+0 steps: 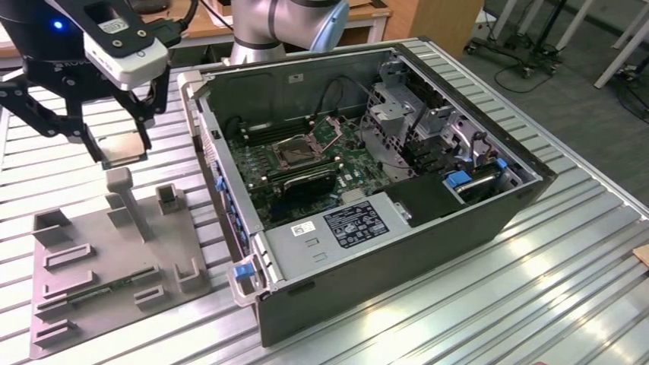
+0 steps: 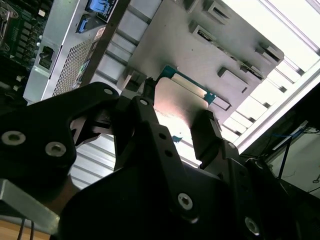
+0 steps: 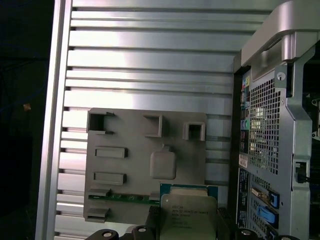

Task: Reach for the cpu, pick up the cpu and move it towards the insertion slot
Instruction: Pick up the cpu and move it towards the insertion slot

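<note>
The fingers hide the cpu's side edges in the second wrist view.

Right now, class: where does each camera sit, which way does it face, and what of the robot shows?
Exterior view: off the arm, high, looking down into the open computer case; arm and gripper show.
Second wrist view: on the arm, looking along the black fingers at the cpu.
First wrist view: on the arm, facing the grey fixture; fingertips show.
Both wrist views share the gripped cpu and grey fixture.
</note>
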Robot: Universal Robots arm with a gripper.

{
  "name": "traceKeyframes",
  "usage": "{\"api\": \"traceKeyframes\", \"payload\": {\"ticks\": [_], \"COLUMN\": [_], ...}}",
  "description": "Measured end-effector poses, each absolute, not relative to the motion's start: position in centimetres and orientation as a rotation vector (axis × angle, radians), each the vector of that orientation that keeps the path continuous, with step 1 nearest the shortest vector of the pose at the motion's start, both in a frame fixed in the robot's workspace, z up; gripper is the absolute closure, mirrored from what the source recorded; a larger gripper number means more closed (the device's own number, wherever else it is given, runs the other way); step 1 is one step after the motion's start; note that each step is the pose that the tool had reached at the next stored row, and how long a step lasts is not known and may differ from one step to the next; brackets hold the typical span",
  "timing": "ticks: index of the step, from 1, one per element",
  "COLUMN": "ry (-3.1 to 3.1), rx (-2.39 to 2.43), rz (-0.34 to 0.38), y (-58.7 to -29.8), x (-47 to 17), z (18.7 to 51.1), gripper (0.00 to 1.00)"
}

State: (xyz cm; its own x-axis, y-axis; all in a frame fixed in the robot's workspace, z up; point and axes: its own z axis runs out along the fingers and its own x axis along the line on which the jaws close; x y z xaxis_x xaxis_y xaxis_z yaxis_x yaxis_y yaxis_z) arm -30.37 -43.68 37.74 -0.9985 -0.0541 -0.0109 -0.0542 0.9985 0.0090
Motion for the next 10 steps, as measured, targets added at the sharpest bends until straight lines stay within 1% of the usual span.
{"api": "traceKeyframes", "payload": {"ticks": [10], "ry": [3.130], "rx": [-0.085], "rz": [0.015], "y": [-43.68], "x": [-29.77], "z": [37.74], "gripper": [0.46]}}
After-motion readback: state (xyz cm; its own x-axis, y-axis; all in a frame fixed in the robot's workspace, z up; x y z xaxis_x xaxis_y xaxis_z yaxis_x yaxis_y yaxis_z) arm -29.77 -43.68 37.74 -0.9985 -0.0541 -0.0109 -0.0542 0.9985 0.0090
